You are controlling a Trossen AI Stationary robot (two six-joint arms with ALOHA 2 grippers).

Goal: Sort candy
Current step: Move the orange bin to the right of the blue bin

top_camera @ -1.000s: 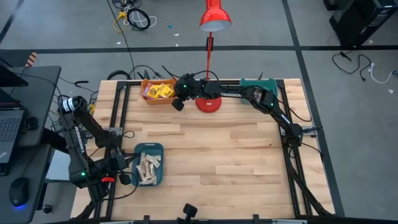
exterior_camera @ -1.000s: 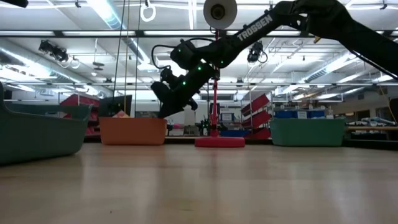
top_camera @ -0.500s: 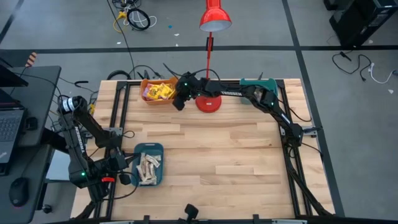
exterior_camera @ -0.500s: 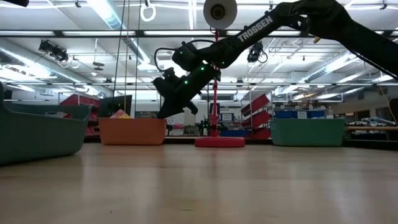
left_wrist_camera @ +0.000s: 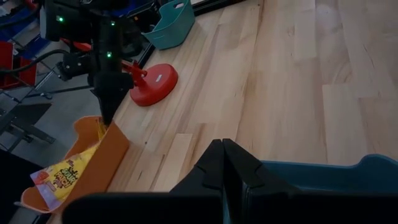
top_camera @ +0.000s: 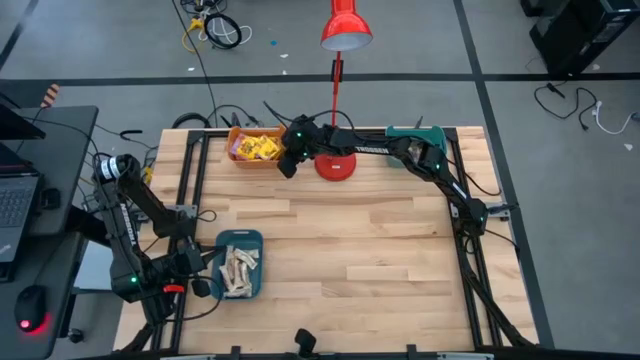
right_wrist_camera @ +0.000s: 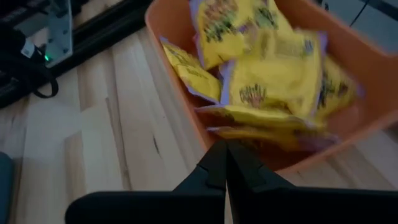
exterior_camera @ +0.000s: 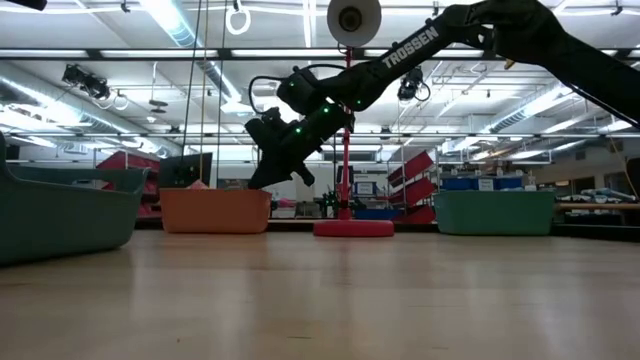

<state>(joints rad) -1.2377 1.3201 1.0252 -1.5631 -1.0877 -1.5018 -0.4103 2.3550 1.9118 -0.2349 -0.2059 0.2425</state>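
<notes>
Yellow candy packets [top_camera: 255,146] lie in the orange bin [top_camera: 236,158] at the far left; they also show in the right wrist view [right_wrist_camera: 267,68]. Pale beige bars [top_camera: 238,270] lie in the teal bin [top_camera: 240,238] near the left front. My right gripper [top_camera: 288,164] is shut and empty, pointing down at the orange bin's near right corner [right_wrist_camera: 205,134]. My left gripper [top_camera: 204,286] is shut and empty beside the teal bin [left_wrist_camera: 323,177]. My right gripper's shut fingertips [left_wrist_camera: 107,119] stand just at the rim of the orange bin's near right corner [left_wrist_camera: 118,134], coming from above. I cannot tell whether they touch it.
A red lamp stands on its round base [top_camera: 336,166] just right of the orange bin, its pole [exterior_camera: 346,170] close behind my right arm. A second teal bin [top_camera: 414,134] stands at the far right. The middle of the wooden table [top_camera: 380,240] is bare.
My right gripper has shifted slightly at about the same height, staying beside the orange bin's corner.
</notes>
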